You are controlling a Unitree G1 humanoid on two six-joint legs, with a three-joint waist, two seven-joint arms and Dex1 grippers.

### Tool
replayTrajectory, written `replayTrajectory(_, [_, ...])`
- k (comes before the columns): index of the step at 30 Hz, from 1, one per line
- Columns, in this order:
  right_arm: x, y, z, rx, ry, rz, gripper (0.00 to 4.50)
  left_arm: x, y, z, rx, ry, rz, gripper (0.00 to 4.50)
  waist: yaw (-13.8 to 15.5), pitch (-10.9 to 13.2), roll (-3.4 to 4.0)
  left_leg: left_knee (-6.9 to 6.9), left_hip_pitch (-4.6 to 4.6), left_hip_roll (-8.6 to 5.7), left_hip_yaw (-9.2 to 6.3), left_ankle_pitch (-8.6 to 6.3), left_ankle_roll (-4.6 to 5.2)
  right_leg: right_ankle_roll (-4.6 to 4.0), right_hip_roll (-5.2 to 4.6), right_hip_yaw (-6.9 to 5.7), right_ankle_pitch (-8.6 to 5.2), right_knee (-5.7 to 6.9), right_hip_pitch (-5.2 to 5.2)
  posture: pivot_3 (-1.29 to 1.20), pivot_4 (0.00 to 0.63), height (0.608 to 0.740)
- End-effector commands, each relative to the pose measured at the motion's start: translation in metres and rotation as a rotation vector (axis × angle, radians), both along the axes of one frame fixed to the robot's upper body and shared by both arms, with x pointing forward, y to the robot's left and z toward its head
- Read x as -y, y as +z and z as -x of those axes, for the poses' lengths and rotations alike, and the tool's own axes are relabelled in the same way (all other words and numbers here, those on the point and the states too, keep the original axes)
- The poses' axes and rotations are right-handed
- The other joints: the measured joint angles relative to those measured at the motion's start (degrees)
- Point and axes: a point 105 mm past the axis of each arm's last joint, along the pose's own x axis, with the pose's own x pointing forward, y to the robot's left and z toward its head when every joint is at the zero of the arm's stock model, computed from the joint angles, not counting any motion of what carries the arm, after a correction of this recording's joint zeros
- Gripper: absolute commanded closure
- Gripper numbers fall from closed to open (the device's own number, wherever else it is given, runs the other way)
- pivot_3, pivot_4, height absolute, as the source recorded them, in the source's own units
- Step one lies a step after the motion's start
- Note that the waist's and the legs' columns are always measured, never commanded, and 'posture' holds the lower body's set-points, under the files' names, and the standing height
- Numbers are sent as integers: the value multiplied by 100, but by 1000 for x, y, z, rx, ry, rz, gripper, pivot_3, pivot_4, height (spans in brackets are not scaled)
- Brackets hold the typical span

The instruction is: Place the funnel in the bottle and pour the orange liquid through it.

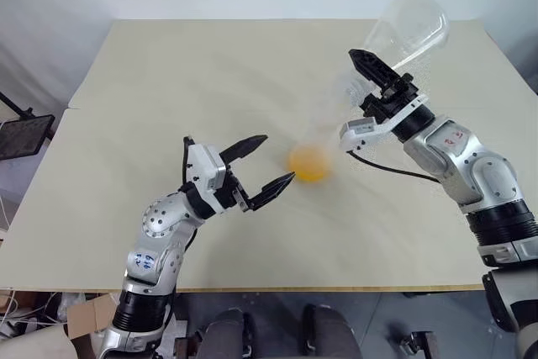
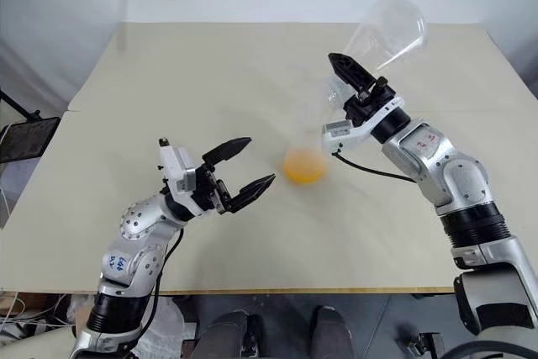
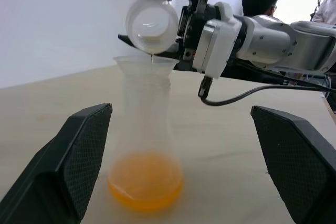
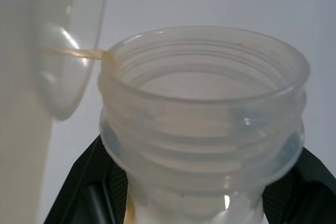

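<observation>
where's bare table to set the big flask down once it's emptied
Free: the beige table beyond the open left claw, and the near edge below the right arm. Crowded: around the small clear bottle with its clear funnel and orange liquid, under the large clear flask in the right claw.

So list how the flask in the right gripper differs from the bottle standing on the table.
The flask is tipped mouth-down above the table, clamped at its neck by the right gripper; the bottle stands upright on the table, ungripped.
The flask looks almost drained, a thin thread leaving its mouth; the bottle holds the orange liquid at its base.
The bottle carries the funnel; the flask's mouth is bare.
Both are clear and colourless.
</observation>
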Motion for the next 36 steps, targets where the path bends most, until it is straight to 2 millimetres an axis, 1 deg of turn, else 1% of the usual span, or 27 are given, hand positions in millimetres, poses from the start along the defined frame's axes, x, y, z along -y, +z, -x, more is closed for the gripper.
replayTrajectory(1, [13, 20, 5, -36, 34, -174, 1853, 3, 10, 3, 58, -13, 4, 0, 13, 0, 0, 0, 0, -1, 0, 0, 0, 0, -1, -1, 0, 0, 0, 0, 150, 740])
replayTrajectory(4, [20, 26, 7, -88, 62, -281, 1853, 3, 11, 3, 60, -14, 4, 0, 17, 1, -1, 1, -1, -1, -5, 0, 1, 0, -2, -6, 0, -1, 4, 0, 150, 740])
replayTrajectory(6, [29, 31, 8, -154, 93, -424, 1853, 2, 11, 2, 60, -15, 3, 0, 15, 1, -1, 1, -1, -1, -6, 0, 1, 0, -2, -6, 0, -1, 5, 0, 150, 740])
replayTrajectory(8, [40, 29, 5, -291, 135, -604, 1853, 2, 11, 2, 60, -18, 1, 0, 12, 1, -1, 1, -1, -1, -7, 0, 1, 0, -2, -9, 0, -1, 6, 0, 150, 740])
replayTrajectory(10, [62, 24, 1, -389, 133, -764, 1853, 2, 11, 1, 60, -20, 0, 0, 19, 1, -1, 2, -1, -1, -9, 0, 2, 0, -2, -11, 0, 0, 7, 0, 150, 740])
replayTrajectory(12, [88, 25, 3, -413, 135, -930, 1853, 3, 11, 1, 60, -24, -1, 0, 35, 1, -1, 2, -1, -1, -13, 0, 3, 0, -2, -15, 0, 0, 10, 0, 150, 740])
replayTrajectory(14, [103, 18, 4, -487, 165, -1081, 1853, 3, 11, 0, 60, -30, -2, 0, 49, 1, -1, 3, -4, -5, -18, 0, 5, 0, -5, -17, 0, 0, 11, 0, 150, 740])
replayTrajectory(16, [111, 9, 8, -541, 173, -1140, 1853, 4, 11, 0, 59, -37, -4, 0, 45, 1, -1, 3, -5, -7, -20, -1, 6, 1, -7, -19, 1, 0, 11, 0, 150, 740])
replayTrajectory(19, [132, 1, 15, -572, 169, -1276, 1853, 5, 11, 0, 57, -45, -5, 0, 33, 1, -1, -1, -5, -6, -18, -1, 6, 1, -4, -22, 1, 0, 9, 0, 150, 740])
replayTrajectory(20, [144, -3, 16, -565, 144, -1332, 1853, 5, 11, 0, 56, -48, -6, 0, 33, 1, -1, -1, -5, -6, -17, -1, 6, 1, -4, -21, 1, 0, 8, 0, 150, 740])
replayTrajectory(21, [151, -5, 17, -562, 125, -1367, 1853, 5, 11, 0, 55, -50, -6, 0, 33, 1, -1, -1, -5, -7, -13, -1, 6, 1, -4, -18, 1, -1, 7, 0, 150, 740])
replayTrajectory(22, [160, -12, 16, -596, 141, -1453, 1853, 5, 11, 0, 54, -53, -6, 0, 33, 1, -1, 0, -5, -7, -13, -1, 6, 1, -4, -17, 1, -1, 7, 0, 150, 740])
replayTrajectory(23, [170, -18, 16, -596, 107, -1508, 1853, 5, 11, 1, 53, -55, -7, 0, 33, 1, -1, 0, -5, -7, -13, -1, 6, 1, -4, -16, 1, -1, 7, 0, 150, 740])
replayTrajectory(25, [182, -29, 17, -607, 76, -1575, 1853, 6, 11, 1, 51, -57, -8, 0, 41, 0, -1, 0, -4, -6, -14, -1, 6, 1, -4, -17, 1, 0, 7, 0, 150, 740])
replayTrajectory(27, [183, -35, 18, -627, 70, -1569, 1853, 6, 11, 1, 50, -58, -8, 0, 43, 0, -1, 1, -5, -8, -14, -1, 6, 1, -4, -16, 1, 0, 8, 0, 150, 740])
replayTrajectory(28, [181, -41, 19, -653, 66, -1544, 1853, 6, 10, 1, 50, -59, -8, 0, 43, 0, -1, 1, -5, -9, -14, -1, 6, 1, -4, -16, 1, 0, 8, 0, 150, 740])
replayTrajectory(30, [176, -49, 21, -701, 110, -1546, 1853, 7, 10, 1, 49, -62, -8, 0, 39, 1, -1, -1, -5, -8, -14, -1, 6, 1, -4, -17, 1, -1, 7, 0, 150, 740])
replayTrajectory(33, [172, -60, 21, -765, 130, -1557, 1853, 8, 10, 1, 48, -65, -6, 0, 36, 0, -1, 0, -4, -9, -10, -1, 6, 1, -4, -14, 1, -2, 7, 0, 150, 740])
replayTrajectory(36, [176, -67, 22, -776, 123, -1580, 1853, 9, 10, 2, 47, -67, -5, 0, 34, 0, -1, 0, -2, -7, -10, 0, 6, 1, -2, -14, 1, -1, 8, 0, 150, 740])
